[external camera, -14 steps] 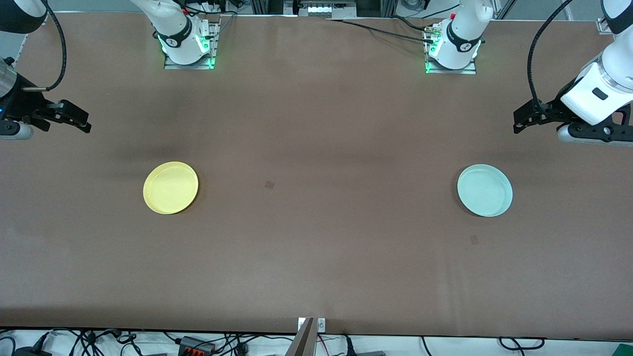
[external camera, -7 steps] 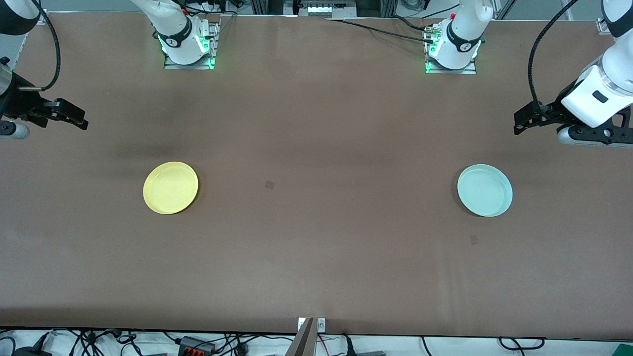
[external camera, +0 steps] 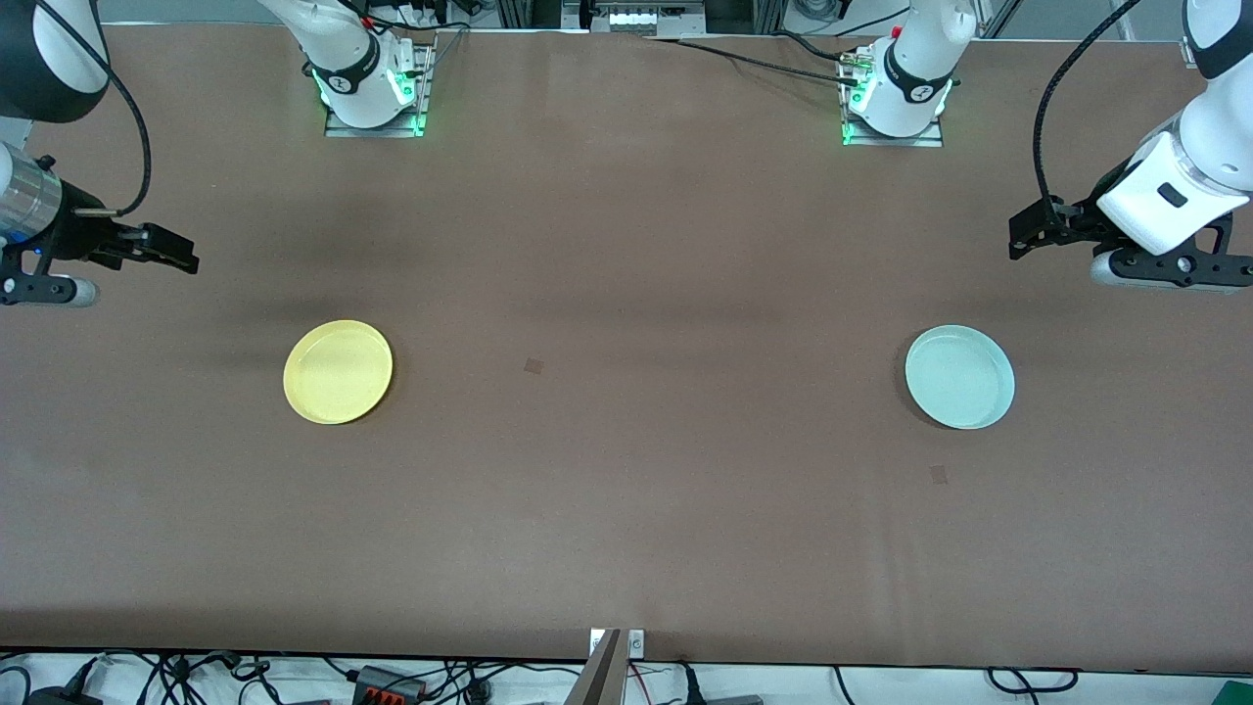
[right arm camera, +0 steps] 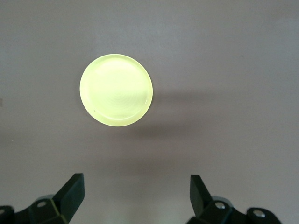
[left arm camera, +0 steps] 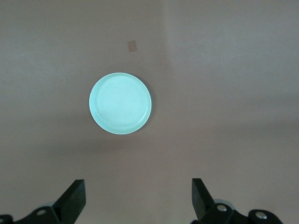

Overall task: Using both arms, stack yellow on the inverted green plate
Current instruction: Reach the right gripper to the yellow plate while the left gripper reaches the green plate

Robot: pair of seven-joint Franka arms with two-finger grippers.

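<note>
The yellow plate [external camera: 338, 371] lies rim up on the brown table toward the right arm's end; it also shows in the right wrist view [right arm camera: 116, 89]. The pale mint-green plate [external camera: 959, 377] lies rim up toward the left arm's end; it also shows in the left wrist view [left arm camera: 120, 103]. My right gripper [external camera: 181, 259] is open and empty, up in the air over bare table beside the yellow plate. In its wrist view the right gripper [right arm camera: 135, 192] holds nothing. My left gripper [external camera: 1020, 241] is open and empty over bare table beside the green plate. In its wrist view the left gripper [left arm camera: 138, 195] holds nothing.
The two arm bases [external camera: 370, 90] [external camera: 896, 98] stand along the table's edge farthest from the front camera. Small dark marks [external camera: 533, 365] [external camera: 939, 474] are on the tabletop. Cables [external camera: 392, 681] lie off the edge nearest the front camera.
My right gripper has shifted toward the table's middle and a little closer to the yellow plate. My left gripper has hardly moved. Both plates are still.
</note>
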